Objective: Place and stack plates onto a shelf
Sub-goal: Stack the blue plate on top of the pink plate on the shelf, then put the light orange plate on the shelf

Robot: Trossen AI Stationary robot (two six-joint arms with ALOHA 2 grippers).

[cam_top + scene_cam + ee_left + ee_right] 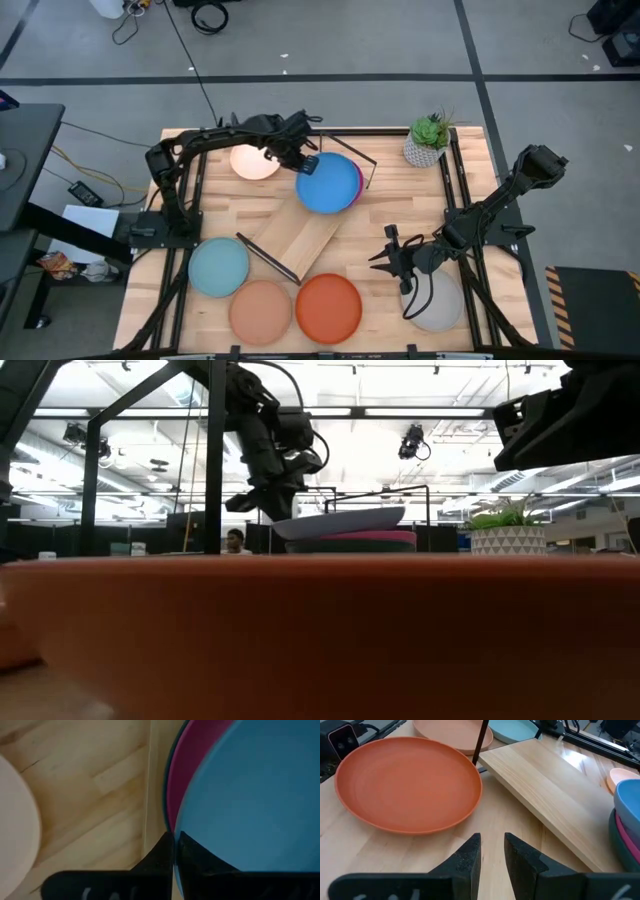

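The shelf [300, 238] lies slanted across the middle of the wooden surface [385, 215], with a black wire frame at each end, and its far end carries a stack of plates: a blue plate [326, 184] on top, a pink plate [358, 180] showing under its edge, and a dark teal rim beneath that in the left wrist view. The left claw [303, 158] is clenched on the left rim of the blue plate, which sits tilted above the pink one in the low view. Eight plates can be counted, three in that stack and five lying singly on the surface: a cream plate [254, 161] just beside the left arm, a light blue plate [218, 267], a peach plate [260, 311] and an orange plate [328, 307] along the near edge, and a grey plate [437, 302] under the right arm. The right claw [392, 258] hovers near the grey plate, between it and the shelf's near end, its fingers [470, 855] a narrow gap apart and grasping nothing. One potted plant [428, 140] stands at the far right corner
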